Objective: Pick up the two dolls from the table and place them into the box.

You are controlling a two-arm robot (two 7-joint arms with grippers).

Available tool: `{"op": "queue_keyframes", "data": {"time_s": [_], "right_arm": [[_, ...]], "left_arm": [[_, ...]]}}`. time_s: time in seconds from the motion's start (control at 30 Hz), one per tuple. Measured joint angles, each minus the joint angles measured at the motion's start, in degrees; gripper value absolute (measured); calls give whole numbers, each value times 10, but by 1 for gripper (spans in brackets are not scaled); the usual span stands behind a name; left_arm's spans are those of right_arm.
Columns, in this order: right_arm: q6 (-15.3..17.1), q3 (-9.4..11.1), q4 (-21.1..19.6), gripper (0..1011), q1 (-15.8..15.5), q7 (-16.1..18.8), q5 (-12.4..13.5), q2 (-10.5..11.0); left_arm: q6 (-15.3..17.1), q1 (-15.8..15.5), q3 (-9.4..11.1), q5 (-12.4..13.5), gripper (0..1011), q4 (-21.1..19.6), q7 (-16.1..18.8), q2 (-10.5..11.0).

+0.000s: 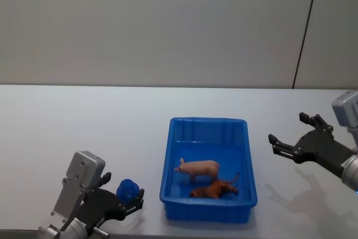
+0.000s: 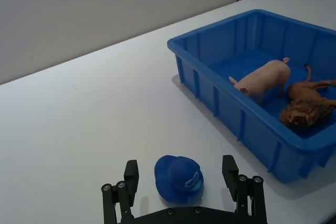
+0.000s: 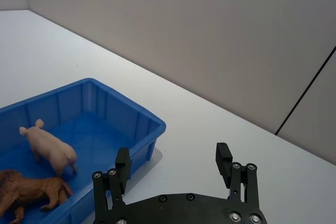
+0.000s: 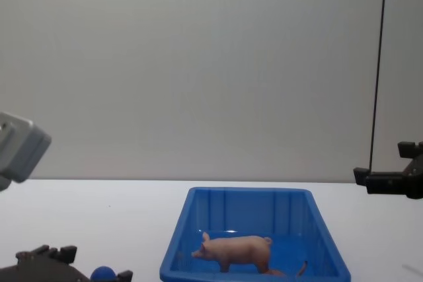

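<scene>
The pink pig stands on its four legs inside the bright-blue box, at lower centre of the head view, snout toward the frame's left. Just beside it, nearer the frame's bottom edge, a brown lion figure lies on the box floor. The rounded dark-blue toy, glossy with a lighter blue patch on its side, sits on the white surface at lower left, left of the box. The left gripper brackets it with jaws spread, one finger either side, not pressing it. The right gripper hovers at right of the frame, jaws spread and empty.
</scene>
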Motion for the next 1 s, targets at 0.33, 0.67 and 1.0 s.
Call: {"op": "queue_keyframes", "data": {"time_s": [0.33, 0.67, 1.0], "right_arm": [[0, 0, 0, 1001, 0, 0, 0, 0], [0, 0, 0, 1001, 0, 0, 0, 0], [0, 0, 0, 1001, 0, 0, 0, 0]], "left_arm": [[-8, -15, -1, 4, 1003, 41, -47, -9], [-16, -30, -2, 12, 846, 74, -77, -17], [-27, -39, -4, 18, 566, 94, -93, -22]]}}
